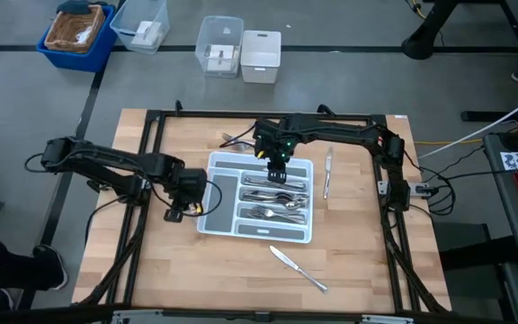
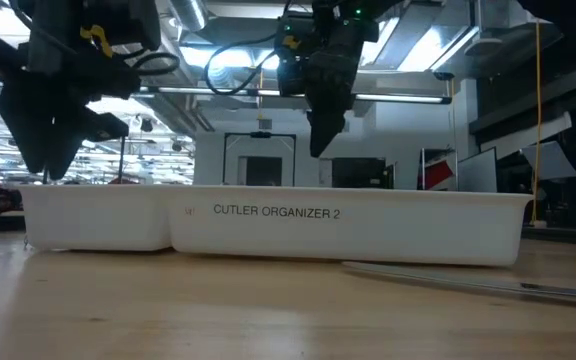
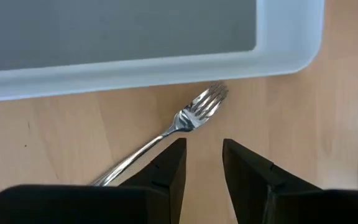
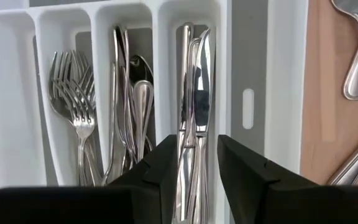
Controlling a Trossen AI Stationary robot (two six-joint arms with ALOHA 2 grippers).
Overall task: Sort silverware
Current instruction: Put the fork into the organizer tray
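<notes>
The white tray (image 1: 306, 236) lies at the table's middle; the low view shows its near wall (image 2: 268, 230). Its compartments hold forks (image 4: 73, 118), spoons (image 4: 132, 106) and knives (image 4: 191, 112). My right gripper (image 1: 277, 171) (image 4: 191, 168) hovers open above the knife compartment, fingers pointing down, clear of the tray's rim in the low view (image 2: 320, 140). My left gripper (image 1: 187, 205) (image 3: 204, 165) is open, low at the tray's left side. It stands just over a fork (image 3: 194, 112) that lies flat on the wood beside the tray's wall (image 3: 166, 65). It does not touch the fork.
One knife (image 1: 298, 268) lies on the wood near the table's near edge, also in the low view (image 2: 468, 282). Another knife (image 1: 327, 173) lies right of the tray. Loose cutlery lies beyond the tray's far side (image 1: 236, 139). Bins (image 1: 241, 49) stand beyond the table.
</notes>
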